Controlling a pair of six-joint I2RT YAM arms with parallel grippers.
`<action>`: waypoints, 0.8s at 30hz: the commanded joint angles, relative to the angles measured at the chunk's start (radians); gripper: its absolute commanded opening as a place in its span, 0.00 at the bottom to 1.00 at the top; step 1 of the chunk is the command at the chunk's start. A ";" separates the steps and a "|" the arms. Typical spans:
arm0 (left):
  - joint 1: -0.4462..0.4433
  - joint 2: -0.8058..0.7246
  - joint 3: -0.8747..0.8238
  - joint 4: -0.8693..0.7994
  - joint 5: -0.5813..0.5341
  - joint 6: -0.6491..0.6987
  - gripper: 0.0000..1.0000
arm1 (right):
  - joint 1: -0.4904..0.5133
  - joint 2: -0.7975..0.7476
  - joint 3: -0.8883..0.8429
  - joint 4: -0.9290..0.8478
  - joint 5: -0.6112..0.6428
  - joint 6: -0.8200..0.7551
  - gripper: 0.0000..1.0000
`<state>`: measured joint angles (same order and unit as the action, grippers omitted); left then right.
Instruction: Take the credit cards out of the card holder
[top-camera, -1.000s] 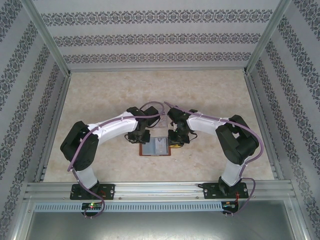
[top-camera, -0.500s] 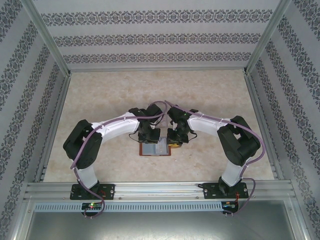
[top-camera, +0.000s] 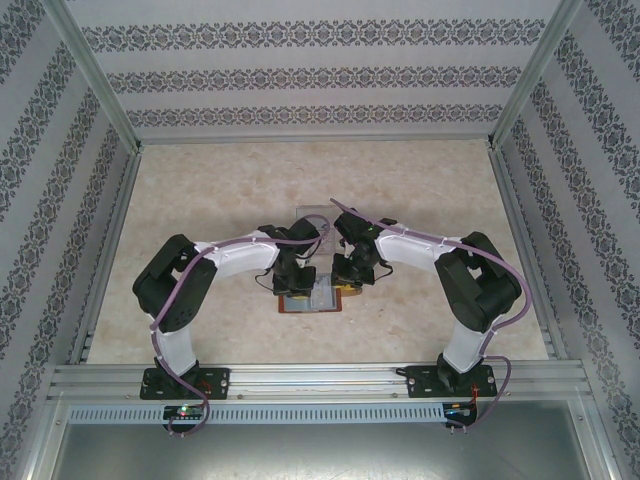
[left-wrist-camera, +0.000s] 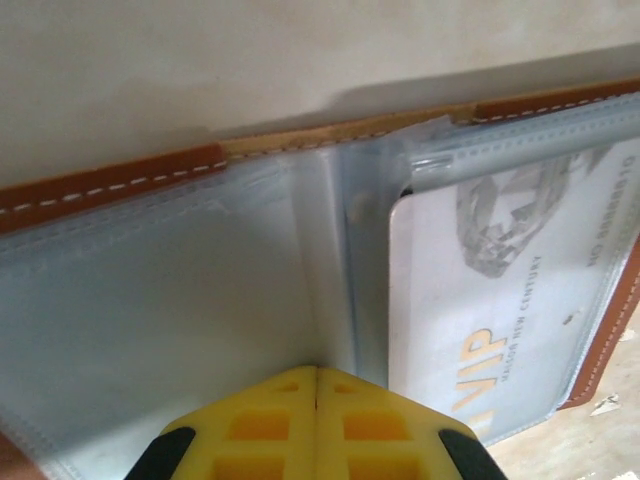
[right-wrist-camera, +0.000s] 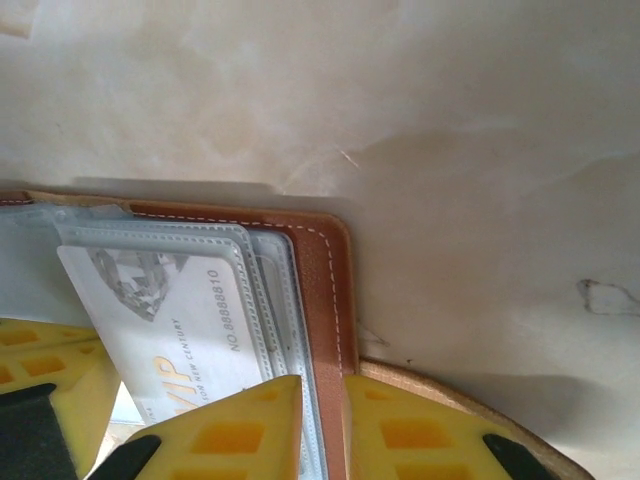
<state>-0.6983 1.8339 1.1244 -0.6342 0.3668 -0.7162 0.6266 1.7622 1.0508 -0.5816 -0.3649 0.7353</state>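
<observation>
- Left gripper (left-wrist-camera: 317, 395) had its yellow pads pressed together, with the tips on the clear sleeve at the card holder's (left-wrist-camera: 110, 185) fold; whether they pinched any plastic could not be told
- Right gripper (right-wrist-camera: 322, 425) was clamped on the card holder's right-hand leather edge
- The one readable credit card (left-wrist-camera: 500, 300) sat sleeved in the card holder's right half, between the two grippers, with its long axis along the fold; the left gripper looked freer to draw it out

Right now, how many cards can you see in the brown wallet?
1. A white VIP card sits in a clear sleeve on the right half of the open brown wallet. More cards could be hidden in the other sleeves.
</observation>
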 joint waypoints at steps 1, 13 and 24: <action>0.005 0.009 -0.048 0.022 -0.008 -0.024 0.00 | 0.014 -0.015 -0.009 0.015 -0.029 0.019 0.20; 0.012 -0.090 -0.003 0.024 -0.018 -0.050 0.04 | 0.019 0.005 0.000 0.043 -0.059 0.022 0.20; 0.040 -0.110 -0.066 0.246 0.133 -0.155 0.12 | 0.020 0.028 -0.001 0.054 -0.067 0.022 0.20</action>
<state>-0.6693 1.7397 1.0840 -0.4820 0.4412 -0.8181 0.6334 1.7779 1.0508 -0.5270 -0.4168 0.7387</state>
